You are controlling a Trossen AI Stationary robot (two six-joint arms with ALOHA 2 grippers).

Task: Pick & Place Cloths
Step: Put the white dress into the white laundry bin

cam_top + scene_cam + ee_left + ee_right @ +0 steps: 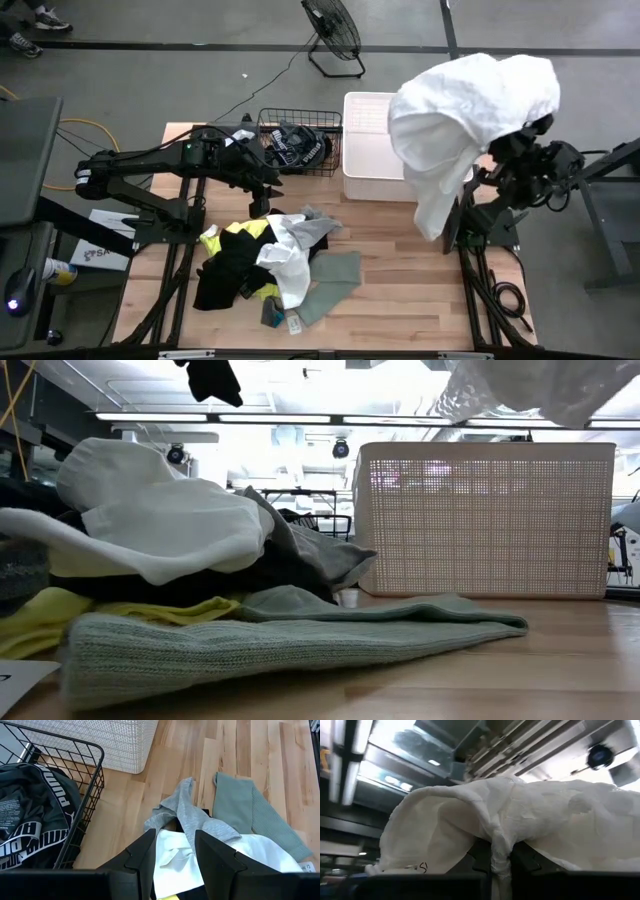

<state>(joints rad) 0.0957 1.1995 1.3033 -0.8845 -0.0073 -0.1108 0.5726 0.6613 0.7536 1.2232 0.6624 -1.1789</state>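
Sheer white cloth (470, 110) hangs bunched in my right pincer (500, 862), clamped on it high above the white tub (370, 150). My left pincer (172, 855) hovers, fingers apart, over the cloth pile (265, 260) on the desk (400, 300).

Grey floor (180, 80), black fan (333, 30), ceiling strip lights (300, 417).

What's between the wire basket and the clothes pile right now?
In the high view, the left end effector hovers there, over bare wood between the black wire basket and the clothes pile.

Black wire basket (300, 150) beside white plastic tub (368, 150) on wooden table (420, 290); floor fan (333, 35) beyond.
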